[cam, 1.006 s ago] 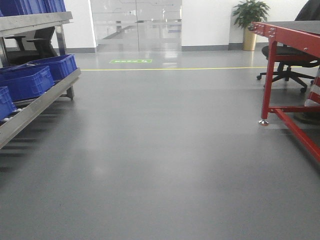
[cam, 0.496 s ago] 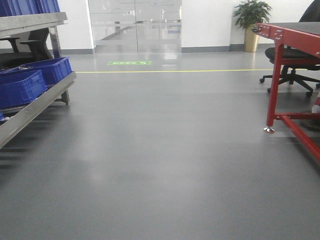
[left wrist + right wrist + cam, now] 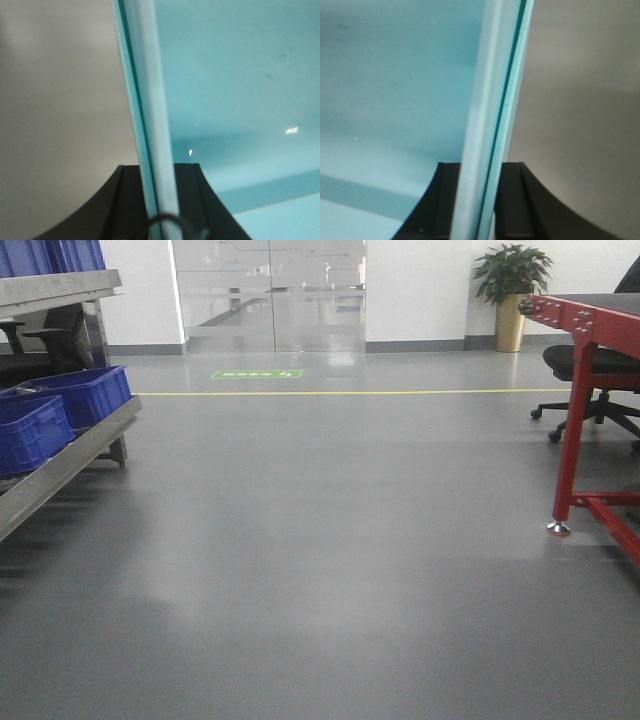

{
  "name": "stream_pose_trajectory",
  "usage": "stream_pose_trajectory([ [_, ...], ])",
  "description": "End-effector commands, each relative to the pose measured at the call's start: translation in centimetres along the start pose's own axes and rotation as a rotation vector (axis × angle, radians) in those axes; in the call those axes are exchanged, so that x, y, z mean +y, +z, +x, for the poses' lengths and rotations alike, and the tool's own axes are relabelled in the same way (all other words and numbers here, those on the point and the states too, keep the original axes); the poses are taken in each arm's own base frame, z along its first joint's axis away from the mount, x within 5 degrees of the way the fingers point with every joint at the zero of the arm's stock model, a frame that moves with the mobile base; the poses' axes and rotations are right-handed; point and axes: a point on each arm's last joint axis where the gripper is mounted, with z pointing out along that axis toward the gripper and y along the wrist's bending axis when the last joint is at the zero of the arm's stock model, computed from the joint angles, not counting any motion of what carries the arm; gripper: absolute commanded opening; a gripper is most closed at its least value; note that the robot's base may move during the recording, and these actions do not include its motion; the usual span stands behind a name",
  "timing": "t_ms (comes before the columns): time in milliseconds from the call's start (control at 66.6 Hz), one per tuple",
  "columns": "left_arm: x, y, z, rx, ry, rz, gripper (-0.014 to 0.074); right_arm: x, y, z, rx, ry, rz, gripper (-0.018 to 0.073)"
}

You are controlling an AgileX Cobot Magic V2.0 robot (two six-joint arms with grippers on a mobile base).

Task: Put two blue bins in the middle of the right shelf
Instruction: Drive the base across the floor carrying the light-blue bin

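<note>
At the left edge of the grey floor (image 3: pixel 330 570) stands a stainless-steel rack (image 3: pixel 60 470), with dark royal-blue plastic bins (image 3: pixel 88 395) at the far end of its lower level. Over the last second that rack has slid outward to the left and the red metal table frame (image 3: pixel 577 430) outward to the right. The thin yellow floor line (image 3: pixel 350 392) has also dropped lower in view. We judge the base is rolling forward down the open aisle, still in transit.

The pale cyan-blue rectangular plastic bins (image 3: pixel 240 75) travel with us between our arms and show only in the wrist views. Our left gripper (image 3: pixel 159 172) is clenched on one upright wall, with the rim between its black fingers (image 3: pixel 192 195). Our right gripper (image 3: pixel 480 170) pinches the opposite wall the same way. Whether this is one bin or a nested pair we cannot tell. We cannot yet pick out the right shelf, so the placing lies ahead.
</note>
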Motion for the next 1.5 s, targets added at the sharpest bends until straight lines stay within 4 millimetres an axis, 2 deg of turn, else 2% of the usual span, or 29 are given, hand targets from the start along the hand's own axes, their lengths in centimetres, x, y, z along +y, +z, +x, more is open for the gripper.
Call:
stream_pose_trajectory([
  [0, -0.6, -1.56, -0.91, -0.1, 0.004, 0.057, -0.0111, 0.21, -0.78, -1.15, -0.111, 0.001, -0.012, -0.0153],
  [1487, -0.29, -1.56, -1.02, -0.112, 0.022, 0.022, -0.0111, 0.21, -0.8, -1.3, -0.128, 0.001, -0.012, -0.0153],
])
